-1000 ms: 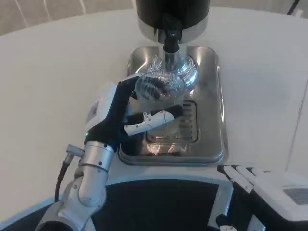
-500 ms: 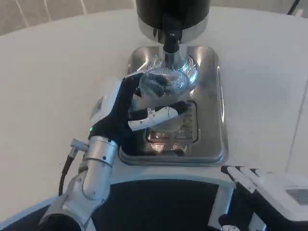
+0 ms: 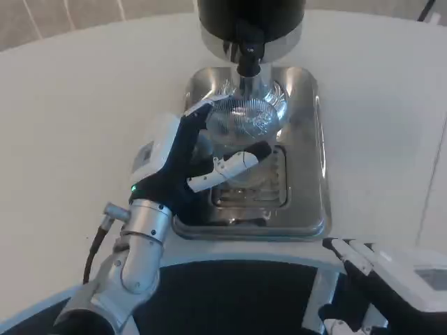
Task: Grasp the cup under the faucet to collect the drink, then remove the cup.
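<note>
Left hand point(image 3: 178, 164) fingers point(image 3: 230, 162) open around the clear cup point(image 3: 241, 129) seemingly under the faucet point(image 3: 248, 59)

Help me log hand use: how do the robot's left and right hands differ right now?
The left hand is releasing the clear cup over the steel drip tray, just below the faucet; the right hand holds nothing. The left reaches forward over the tray; the right waits at the picture's lower right corner. Both have white backs.
</note>
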Robot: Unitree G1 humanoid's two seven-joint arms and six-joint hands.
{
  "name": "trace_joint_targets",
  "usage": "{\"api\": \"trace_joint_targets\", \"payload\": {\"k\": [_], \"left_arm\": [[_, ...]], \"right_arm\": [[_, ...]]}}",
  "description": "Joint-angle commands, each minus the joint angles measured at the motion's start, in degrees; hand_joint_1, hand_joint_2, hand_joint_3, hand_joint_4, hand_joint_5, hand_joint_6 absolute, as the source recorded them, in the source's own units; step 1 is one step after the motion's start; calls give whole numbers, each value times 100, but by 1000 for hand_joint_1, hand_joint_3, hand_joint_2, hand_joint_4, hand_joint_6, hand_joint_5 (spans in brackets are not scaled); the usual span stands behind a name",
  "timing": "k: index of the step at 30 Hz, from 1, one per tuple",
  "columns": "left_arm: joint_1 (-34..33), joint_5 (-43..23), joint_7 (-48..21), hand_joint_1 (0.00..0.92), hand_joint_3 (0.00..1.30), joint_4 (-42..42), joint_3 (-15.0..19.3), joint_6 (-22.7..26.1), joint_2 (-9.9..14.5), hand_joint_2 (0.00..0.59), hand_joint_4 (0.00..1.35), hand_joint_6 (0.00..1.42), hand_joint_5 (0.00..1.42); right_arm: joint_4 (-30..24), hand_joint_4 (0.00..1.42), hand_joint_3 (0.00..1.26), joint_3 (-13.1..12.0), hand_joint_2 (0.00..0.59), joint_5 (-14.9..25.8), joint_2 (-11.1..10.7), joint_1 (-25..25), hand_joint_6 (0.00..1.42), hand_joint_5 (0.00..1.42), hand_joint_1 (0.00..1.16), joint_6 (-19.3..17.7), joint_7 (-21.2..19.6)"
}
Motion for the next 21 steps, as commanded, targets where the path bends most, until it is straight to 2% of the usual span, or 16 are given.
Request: {"api": "trace_joint_targets", "payload": {"k": [1, 5, 9, 15, 21], "left_arm": [[-12, 71, 193, 241, 358, -21, -46, -123, 145, 45, 255, 502, 405], [-9, 68, 254, 224, 335, -27, -66, -173, 195, 38, 227, 440, 371], [1, 32, 252, 202, 255, -47, -50, -245, 253, 29, 183, 389, 337], [33, -107, 50, 166, 58, -60, 21, -381, 370, 23, 62, 361, 267], [230, -295, -138, 158, 49, -210, 172, -580, 605, 24, 56, 360, 260]], "right_arm": [[80, 0, 0, 30, 493, 9, -7, -22, 0, 0, 228, 8, -47], [98, 0, 0, 69, 492, -27, 17, -32, 0, 0, 229, 16, -52], [97, 0, 0, 103, 492, -58, 29, -32, 0, 0, 229, 24, -50], [98, 0, 0, 151, 492, -118, 52, -92, 0, 0, 229, 25, -88], [50, 0, 0, 31, 492, -27, 58, -247, 0, 0, 229, 77, -214]]}}
